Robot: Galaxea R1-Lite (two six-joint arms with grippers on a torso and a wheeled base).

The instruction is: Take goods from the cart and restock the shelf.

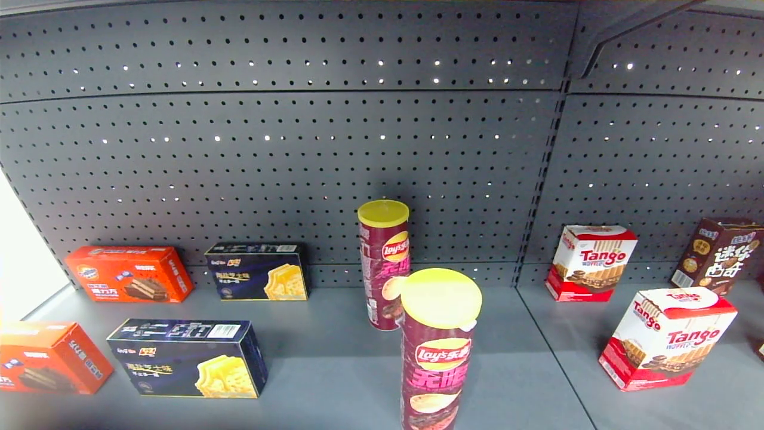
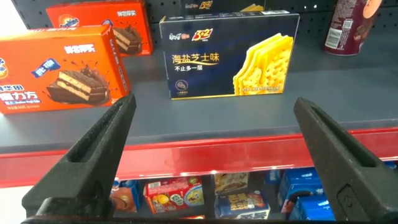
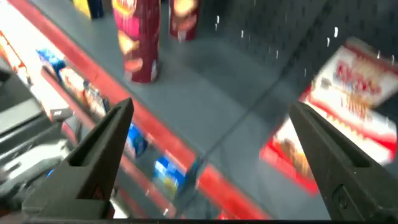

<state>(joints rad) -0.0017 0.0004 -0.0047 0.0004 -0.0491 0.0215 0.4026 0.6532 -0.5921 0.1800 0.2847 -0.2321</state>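
Observation:
On the grey shelf [image 1: 334, 364] stand two maroon chip cans with yellow lids, one at the front [image 1: 439, 352] and one behind it [image 1: 384, 263]. My left gripper [image 2: 211, 162] is open and holds nothing, in front of the shelf's red edge [image 2: 199, 152]; a dark blue cracker box [image 2: 230, 56] and an orange cake box [image 2: 59, 68] stand beyond it. My right gripper [image 3: 211, 162] is open and holds nothing, off the shelf front, with the front chip can [image 3: 138, 40] and a red and white wafer box [image 3: 339, 106] beyond it.
More boxes stand on the shelf: orange [image 1: 128, 273] and dark blue [image 1: 258, 272] at the back left, red and white wafer boxes [image 1: 591, 254] and a brown box [image 1: 719, 251] on the right. Bare shelf lies between the cans and the wafer boxes. Lower shelves hold packed goods [image 2: 236, 199].

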